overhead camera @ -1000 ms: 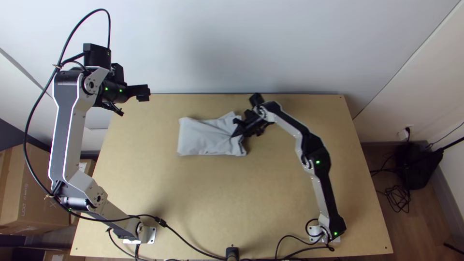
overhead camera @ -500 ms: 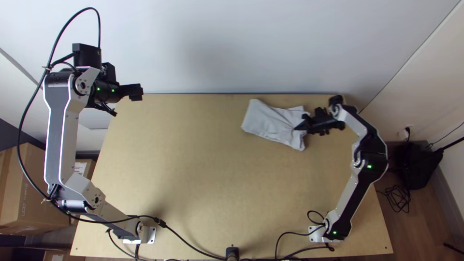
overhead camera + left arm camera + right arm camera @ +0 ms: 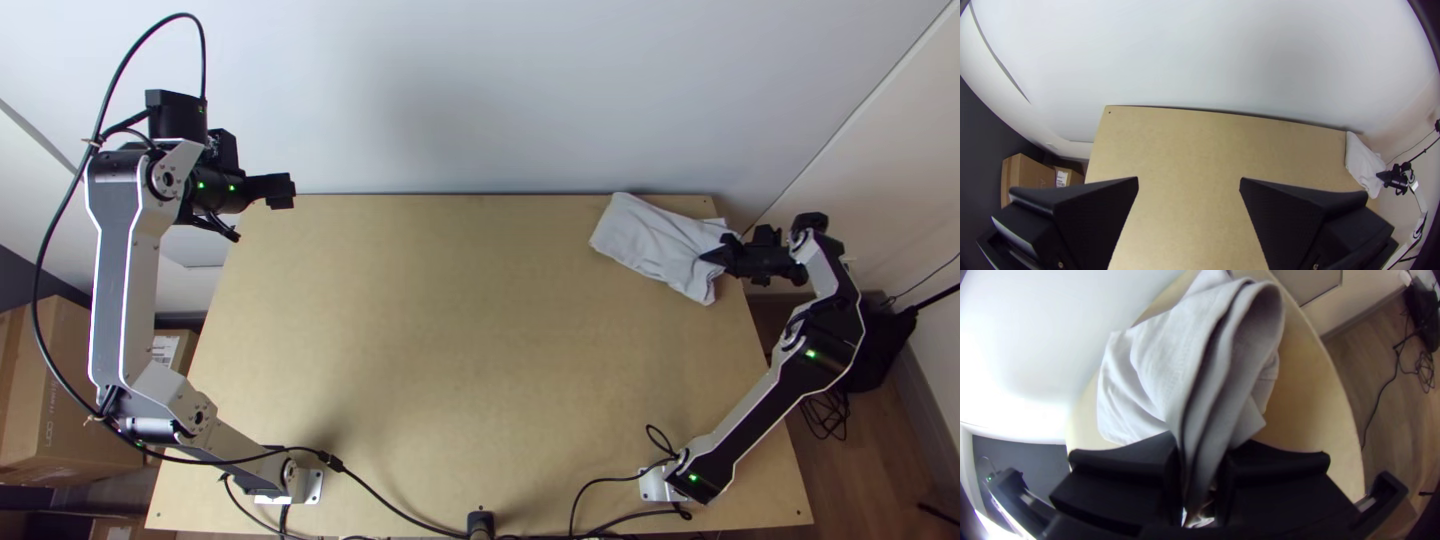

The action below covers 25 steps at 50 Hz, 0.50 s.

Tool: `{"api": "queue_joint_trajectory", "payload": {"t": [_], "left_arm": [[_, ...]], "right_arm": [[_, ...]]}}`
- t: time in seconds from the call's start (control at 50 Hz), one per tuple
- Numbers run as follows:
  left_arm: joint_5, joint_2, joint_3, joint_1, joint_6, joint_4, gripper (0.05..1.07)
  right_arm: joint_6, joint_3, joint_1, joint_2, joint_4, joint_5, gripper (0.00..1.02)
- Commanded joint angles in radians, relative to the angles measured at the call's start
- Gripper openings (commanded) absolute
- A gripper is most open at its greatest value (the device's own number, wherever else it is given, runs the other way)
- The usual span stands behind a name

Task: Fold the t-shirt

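Observation:
At the table's far right corner lies the light grey t-shirt (image 3: 658, 247), folded into a compact bundle in several layers. My right gripper (image 3: 712, 256) is shut on its right-hand edge, the end over the table's side. In the right wrist view the cloth (image 3: 1160, 365) rises in gathered layers between the fingers of that gripper (image 3: 1202, 470). My left gripper (image 3: 290, 190) is raised at the table's far left corner, away from the cloth. The left wrist view has the fingers of this gripper (image 3: 1189, 182) wide apart with nothing between them, and the t-shirt (image 3: 1361, 162) far off.
The wooden table (image 3: 450, 350) has a pale wall (image 3: 450, 100) along its far edge. Black cables (image 3: 390, 500) run along the near edge. Cardboard boxes (image 3: 60, 400) stand left of the table, and a black object with cables (image 3: 870, 350) is on the floor at right.
The right gripper has moved far to the right, dragging the t-shirt from mid-table to the far right corner and turning it somewhat. The left arm has shifted slightly to the left.

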Motion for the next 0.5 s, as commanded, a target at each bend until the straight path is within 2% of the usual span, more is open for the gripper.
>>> {"api": "queue_joint_trajectory", "payload": {"t": [0.0,0.02,0.14,0.24,0.4,0.48], "left_arm": [[0.009,-0.052,0.023,-0.002,0.012,-0.016,1.03],[0.009,-0.055,0.024,0.001,0.012,-0.016,1.03],[0.008,-0.083,0.023,0.006,0.013,-0.018,1.03],[0.008,-0.105,0.023,0.024,0.02,-0.018,1.03],[0.009,-0.138,0.023,0.047,0.015,-0.004,1.03],[0.009,-0.161,0.021,0.058,0.004,0.004,1.03]], "right_arm": [[-0.017,0.058,-0.033,0.042,-0.014,0.008,0.76],[-0.018,0.061,-0.041,0.036,-0.013,0.025,0.99],[0.005,0.11,-0.09,0.022,0.056,0.086,0.99],[0.005,0.121,-0.128,-0.016,0.113,0.184,0.99],[-0.047,0.092,-0.171,-0.168,0.208,0.307,0.99],[-0.084,0.026,-0.171,-0.317,0.294,0.342,0.99]]}}
